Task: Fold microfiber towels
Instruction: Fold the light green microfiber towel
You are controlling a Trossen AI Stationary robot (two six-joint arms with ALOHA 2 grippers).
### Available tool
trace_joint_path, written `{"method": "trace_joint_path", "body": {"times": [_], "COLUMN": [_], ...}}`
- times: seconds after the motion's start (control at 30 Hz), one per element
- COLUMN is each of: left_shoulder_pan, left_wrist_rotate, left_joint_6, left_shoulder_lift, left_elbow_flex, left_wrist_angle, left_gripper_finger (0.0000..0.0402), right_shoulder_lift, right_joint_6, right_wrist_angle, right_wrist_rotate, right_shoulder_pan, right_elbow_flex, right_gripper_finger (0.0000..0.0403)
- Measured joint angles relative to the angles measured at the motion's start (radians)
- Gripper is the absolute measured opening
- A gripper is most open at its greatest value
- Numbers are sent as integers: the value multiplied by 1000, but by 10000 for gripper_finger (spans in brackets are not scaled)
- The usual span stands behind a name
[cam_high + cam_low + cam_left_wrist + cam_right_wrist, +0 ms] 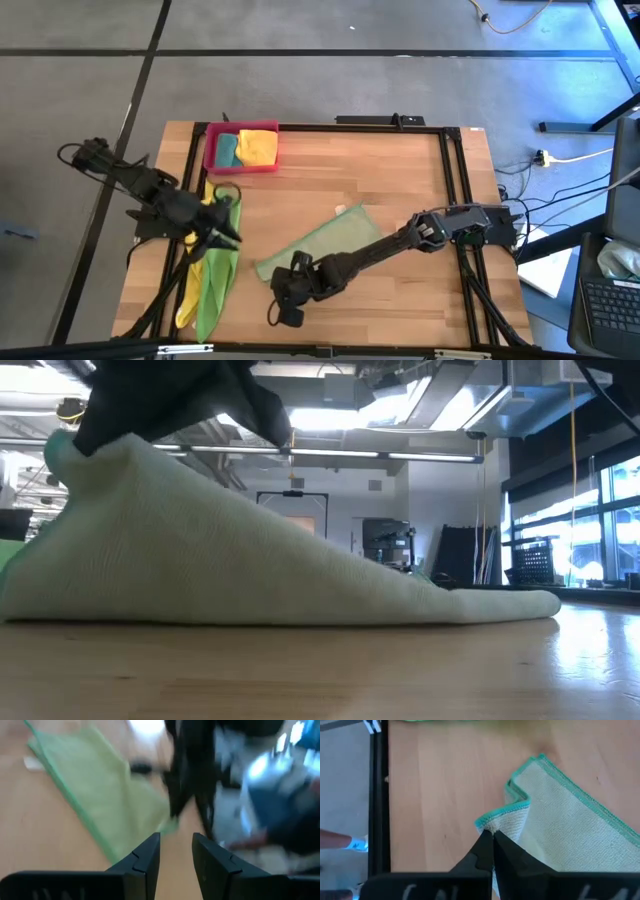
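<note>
A pale olive-green towel (335,240) lies in the middle of the table. My right gripper (284,290) is shut on its near-left corner, which is raised off the wood in the low view (95,455). My left gripper (224,234) is open and empty, with a narrow gap between its fingers (176,855). It is over a bright green towel (216,285) and a yellow towel (188,295) that lie along the table's left edge. A teal towel (225,150) and a second yellow towel (259,145) lie in the pink-red tray (240,168). My right gripper pinches a fold of the pale towel's teal-hemmed edge (487,822) between its two shut fingers, at the near-left corner. The fingers come from above. That corner is lifted clear (90,450); the cloth slopes down from it and the rest (480,605) lies on the table.
Black rails (455,200) run along the table's left, far and right edges. Bare wood (400,170) lies between the tray and the right rail. Cables and a laptop are beyond the right edge.
</note>
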Motion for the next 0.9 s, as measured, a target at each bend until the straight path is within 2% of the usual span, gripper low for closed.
{"method": "trace_joint_path", "body": {"times": [0.13, 0.23, 0.43, 0.53, 0.63, 0.9], "left_shoulder_pan": [-91, -144, -220, -239, -247, -247], "left_wrist_rotate": [-35, -78, -170, -227, -241, -258], "left_joint_6": [108, 127, 113, 91, 84, 56], "left_shoulder_lift": [36, 65, 156, 202, 252, 400], "left_elbow_flex": [-12, -53, -152, -196, -237, -258], "left_wrist_angle": [-56, 39, 212, 301, 429, 502], "left_gripper_finger": [107, 116, 138, 149, 159, 169], "right_shoulder_lift": [0, 0, -26, -36, -33, -33], "right_joint_6": [23, 30, 54, 54, 74, 99], "right_wrist_angle": [-3, -18, -35, -32, -46, -44], "right_wrist_rotate": [44, 57, 172, 176, 176, 176], "right_shoulder_pan": [4, 4, 4, 4, 4, 4], "right_elbow_flex": [0, 17, 27, 30, 28, 28], "right_gripper_finger": [7, 7, 6, 9, 10, 11]}}
